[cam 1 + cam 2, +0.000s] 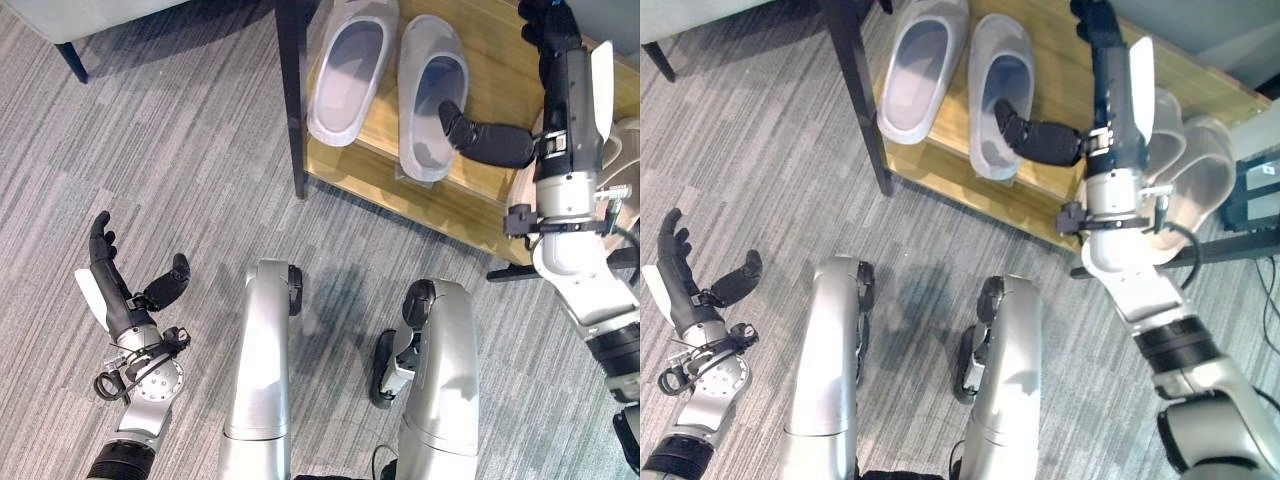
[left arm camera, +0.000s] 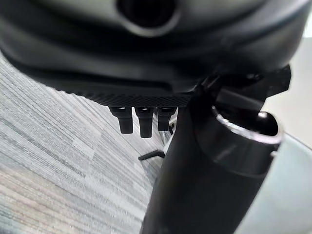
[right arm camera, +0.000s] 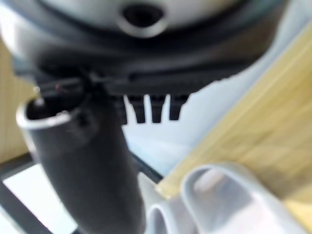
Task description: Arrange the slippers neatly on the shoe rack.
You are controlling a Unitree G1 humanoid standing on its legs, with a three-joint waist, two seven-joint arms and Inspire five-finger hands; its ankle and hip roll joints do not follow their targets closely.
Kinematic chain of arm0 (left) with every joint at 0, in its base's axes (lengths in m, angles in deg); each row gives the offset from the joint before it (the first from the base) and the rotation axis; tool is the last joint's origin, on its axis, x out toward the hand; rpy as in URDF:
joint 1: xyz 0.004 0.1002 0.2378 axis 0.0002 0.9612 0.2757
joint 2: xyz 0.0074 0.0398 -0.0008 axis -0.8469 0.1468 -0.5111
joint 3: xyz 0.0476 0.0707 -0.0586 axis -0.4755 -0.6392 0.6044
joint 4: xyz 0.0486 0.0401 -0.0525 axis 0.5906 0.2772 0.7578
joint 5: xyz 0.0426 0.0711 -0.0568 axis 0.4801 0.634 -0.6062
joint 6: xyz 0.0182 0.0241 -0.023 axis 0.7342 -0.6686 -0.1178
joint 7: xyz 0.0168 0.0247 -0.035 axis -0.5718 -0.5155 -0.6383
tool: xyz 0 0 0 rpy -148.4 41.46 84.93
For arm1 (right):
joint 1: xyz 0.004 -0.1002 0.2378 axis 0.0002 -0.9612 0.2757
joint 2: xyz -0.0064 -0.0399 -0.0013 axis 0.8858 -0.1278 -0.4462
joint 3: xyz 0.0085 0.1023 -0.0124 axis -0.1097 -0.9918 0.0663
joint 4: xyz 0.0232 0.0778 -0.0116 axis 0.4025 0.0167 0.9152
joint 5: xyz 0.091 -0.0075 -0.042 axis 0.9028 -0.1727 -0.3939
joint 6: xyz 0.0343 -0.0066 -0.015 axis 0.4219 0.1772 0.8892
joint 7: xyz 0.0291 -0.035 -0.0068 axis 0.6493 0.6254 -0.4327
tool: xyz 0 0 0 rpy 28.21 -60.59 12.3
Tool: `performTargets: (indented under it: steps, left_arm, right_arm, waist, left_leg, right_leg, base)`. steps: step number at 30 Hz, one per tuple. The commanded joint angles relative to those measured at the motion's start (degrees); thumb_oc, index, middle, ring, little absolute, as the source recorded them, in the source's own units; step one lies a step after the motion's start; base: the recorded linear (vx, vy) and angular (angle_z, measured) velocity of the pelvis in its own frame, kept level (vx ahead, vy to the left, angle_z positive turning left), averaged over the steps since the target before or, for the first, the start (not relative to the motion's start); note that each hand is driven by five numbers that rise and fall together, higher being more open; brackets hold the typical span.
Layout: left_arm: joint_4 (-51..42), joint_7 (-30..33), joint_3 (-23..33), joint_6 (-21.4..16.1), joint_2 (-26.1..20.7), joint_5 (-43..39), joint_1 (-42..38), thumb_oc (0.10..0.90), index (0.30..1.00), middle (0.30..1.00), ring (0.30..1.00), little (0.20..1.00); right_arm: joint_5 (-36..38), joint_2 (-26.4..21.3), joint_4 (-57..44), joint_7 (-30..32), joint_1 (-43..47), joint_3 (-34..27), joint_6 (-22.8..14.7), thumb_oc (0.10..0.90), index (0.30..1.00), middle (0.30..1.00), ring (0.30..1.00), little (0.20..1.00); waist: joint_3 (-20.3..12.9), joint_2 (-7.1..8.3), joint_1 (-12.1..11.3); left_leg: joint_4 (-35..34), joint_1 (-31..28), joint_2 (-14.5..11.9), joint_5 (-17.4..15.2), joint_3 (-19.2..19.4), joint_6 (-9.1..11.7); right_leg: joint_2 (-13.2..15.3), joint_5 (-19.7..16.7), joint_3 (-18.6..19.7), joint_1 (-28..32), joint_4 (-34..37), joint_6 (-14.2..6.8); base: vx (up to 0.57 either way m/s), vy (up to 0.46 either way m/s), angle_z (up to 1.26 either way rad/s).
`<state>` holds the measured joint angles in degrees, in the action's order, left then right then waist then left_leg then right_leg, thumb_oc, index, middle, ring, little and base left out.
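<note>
My right hand (image 1: pixel 1110 90) is out over the shoe rack (image 1: pixel 500 75), fingers stretched straight toward the back of the wooden shelf and holding nothing. Its thumb (image 1: pixel 480 138) sticks out sideways, and the tip sits over the heel opening of the nearer grey slipper (image 1: pixel 432 95); I can't tell whether it actually touches the slipper. That slipper lies flat on the wooden shelf with its toe pointing away from me. Just beside it on the left lies the second grey slipper (image 1: pixel 350 70), the same way round, with its toes a little further back. The two sit close together, nearly parallel.

On the far side of my right arm I see another pale pair of slippers (image 1: pixel 1200 165) on the rack, partly hidden by the forearm. The rack's dark leg (image 1: pixel 292 100) stands on the grey striped carpet (image 1: pixel 180 150) at the left edge of the shelf.

My left hand (image 1: pixel 115 285) hangs low on the left above the carpet, well apart from the rack, fingers spread and relaxed, thumb out, empty.
</note>
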<state>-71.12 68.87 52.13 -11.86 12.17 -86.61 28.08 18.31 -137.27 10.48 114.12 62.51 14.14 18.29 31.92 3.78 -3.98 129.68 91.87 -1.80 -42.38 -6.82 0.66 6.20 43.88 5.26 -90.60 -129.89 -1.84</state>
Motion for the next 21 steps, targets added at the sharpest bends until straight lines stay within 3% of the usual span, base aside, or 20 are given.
performTargets:
  steps: [1, 8, 21]
  left_arm:
    - [-5.7, 3.5, 1.0, -2.4, -0.6, 4.0, 0.5, 0.800, 0.900, 0.900, 0.900, 0.900]
    - [-6.4, 4.0, 1.6, -1.8, 0.1, 3.8, 0.5, 0.800, 0.900, 0.900, 0.900, 0.900]
    - [-6.0, 3.6, 2.5, -1.9, 0.6, 2.5, 0.1, 0.800, 0.900, 0.900, 0.900, 0.900]
  right_arm:
    - [-2.3, 1.2, -6.9, 3.6, 2.7, -7.0, -3.7, 0.800, 0.900, 0.900, 0.900, 0.900]
    - [-2.4, 5.5, -6.2, 3.0, -0.2, -6.7, -2.2, 0.800, 0.900, 0.900, 0.900, 0.900]
    - [4.8, 12.7, -1.1, -0.5, -1.9, -4.2, -2.3, 0.800, 0.900, 0.900, 0.900, 0.900]
  waist:
    - [-2.1, 0.90, -2.1]
    - [-2.1, 0.94, -1.8]
    - [-2.1, 1.50, -1.8]
  left_leg:
    - [3.0, -1.9, -0.2, -6.0, -1.6, -2.9]
    - [3.3, -1.9, -0.4, -5.9, -1.6, -3.0]
    - [3.5, -1.9, -0.2, -5.9, -1.4, -3.0]
  right_leg:
    - [0.8, -1.5, 1.1, 0.7, -2.0, 4.9]
    - [0.7, -1.4, 1.0, 0.7, -2.4, 4.8]
    - [0.3, -1.7, 1.0, 0.7, -2.3, 4.8]
  base:
    - [0.00, 0.000, 0.00]
    - [0.00, 0.000, 0.00]
    - [0.00, 0.000, 0.00]
